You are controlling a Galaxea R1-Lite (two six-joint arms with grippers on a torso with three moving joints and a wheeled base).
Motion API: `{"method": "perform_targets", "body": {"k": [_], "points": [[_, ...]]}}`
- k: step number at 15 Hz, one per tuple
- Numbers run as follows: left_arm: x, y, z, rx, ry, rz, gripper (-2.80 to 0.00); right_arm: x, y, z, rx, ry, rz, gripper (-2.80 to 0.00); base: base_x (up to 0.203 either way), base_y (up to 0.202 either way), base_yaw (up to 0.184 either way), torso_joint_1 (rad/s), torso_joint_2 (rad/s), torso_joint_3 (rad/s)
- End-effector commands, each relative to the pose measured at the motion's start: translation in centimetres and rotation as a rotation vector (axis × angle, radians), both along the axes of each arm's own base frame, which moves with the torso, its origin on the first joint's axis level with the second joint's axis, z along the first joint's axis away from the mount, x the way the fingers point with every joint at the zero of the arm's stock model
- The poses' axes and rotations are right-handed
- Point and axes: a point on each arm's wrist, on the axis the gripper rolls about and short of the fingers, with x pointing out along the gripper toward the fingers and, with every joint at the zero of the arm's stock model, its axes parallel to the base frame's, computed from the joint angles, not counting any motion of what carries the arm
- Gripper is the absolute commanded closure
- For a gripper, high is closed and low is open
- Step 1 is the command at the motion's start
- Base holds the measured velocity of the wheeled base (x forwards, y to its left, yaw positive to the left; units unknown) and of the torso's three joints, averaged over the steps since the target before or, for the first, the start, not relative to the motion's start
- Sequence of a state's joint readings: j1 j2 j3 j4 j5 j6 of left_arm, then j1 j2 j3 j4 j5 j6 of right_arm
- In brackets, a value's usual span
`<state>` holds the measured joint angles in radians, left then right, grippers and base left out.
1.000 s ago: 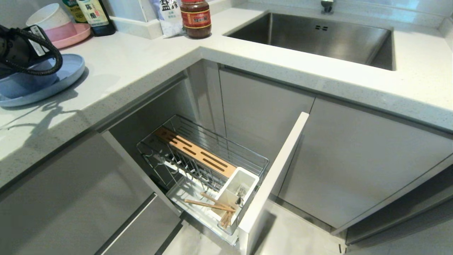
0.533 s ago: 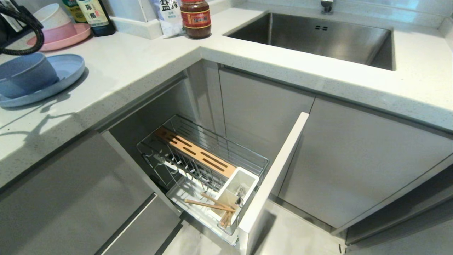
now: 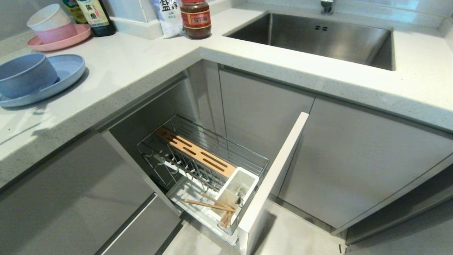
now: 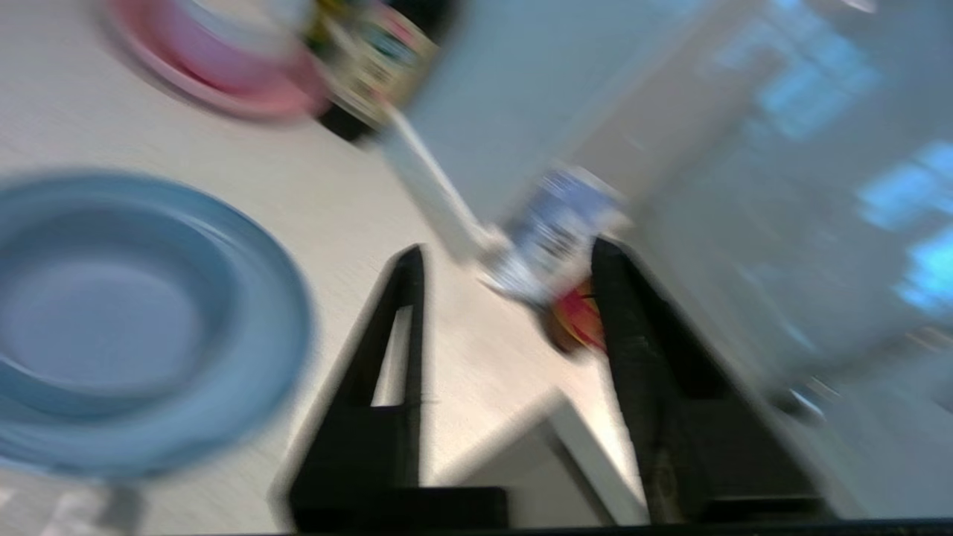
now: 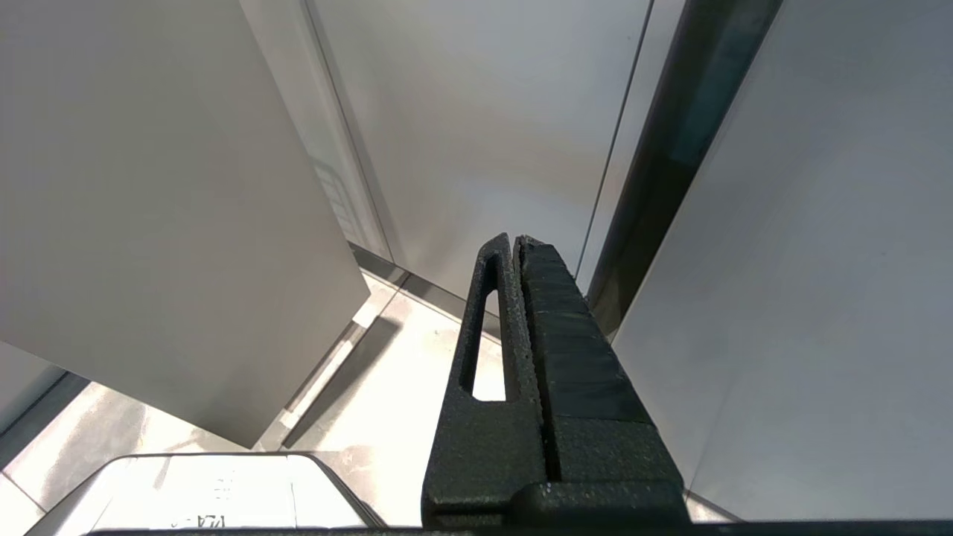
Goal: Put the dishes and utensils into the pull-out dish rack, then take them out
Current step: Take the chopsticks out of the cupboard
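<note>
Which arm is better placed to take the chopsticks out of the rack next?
Probably left: its claw is open over the counter near the plate. The right claw is shut beside cabinet doors. The chopsticks are in the rack.

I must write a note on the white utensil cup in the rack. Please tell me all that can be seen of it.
The white utensil cup looks like plastic: a rectangular box, open on top, split into compartments. It stands upright at the front end of the pull-out dish rack, beside the pale front panel. The wooden chopsticks lie across its rim, and metal utensils stand inside.
</note>
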<state>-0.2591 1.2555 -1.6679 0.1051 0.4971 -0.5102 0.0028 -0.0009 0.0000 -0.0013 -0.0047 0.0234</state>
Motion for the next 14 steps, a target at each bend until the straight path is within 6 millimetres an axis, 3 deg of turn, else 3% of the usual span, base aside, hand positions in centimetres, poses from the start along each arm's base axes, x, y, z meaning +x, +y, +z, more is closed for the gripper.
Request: {"method": "perform_targets", "body": {"k": [1,5,10,12,14], "points": [[-3.9,-0.9,-0.3,-0.020,-0.038,-0.186,0.00,0.0,0.0,0.0,0.000,-0.002,0.000,0.00,0.000,0.000,0.000,0.000,0.00,0.000],[-4.6,-4.2,-3.0,0.027,0.057,-0.499,0.00,0.0,0.0,0.0,0.000,-0.002,0.000,0.00,0.000,0.000,0.000,0.000,0.00,0.000],[0.4,-12.3,-10.0,0.266,0.434,-0.603,0.00,0.0,0.0,0.0,0.000,-0.002,0.000,0.00,0.000,0.000,0.000,0.000,0.00,0.000],[1.8,-14.0,-12.6,0.381,0.612,-0.593,0.00,0.0,0.0,0.0,0.001,-0.002,0.000,0.00,0.000,0.000,0.000,0.000,0.00,0.000],[2.7,-14.9,-13.8,0.438,0.743,-0.582,0.00,0.0,0.0,0.0,0.000,-0.002,0.000,0.00,0.000,0.000,0.000,0.000,0.00,0.000]]}}
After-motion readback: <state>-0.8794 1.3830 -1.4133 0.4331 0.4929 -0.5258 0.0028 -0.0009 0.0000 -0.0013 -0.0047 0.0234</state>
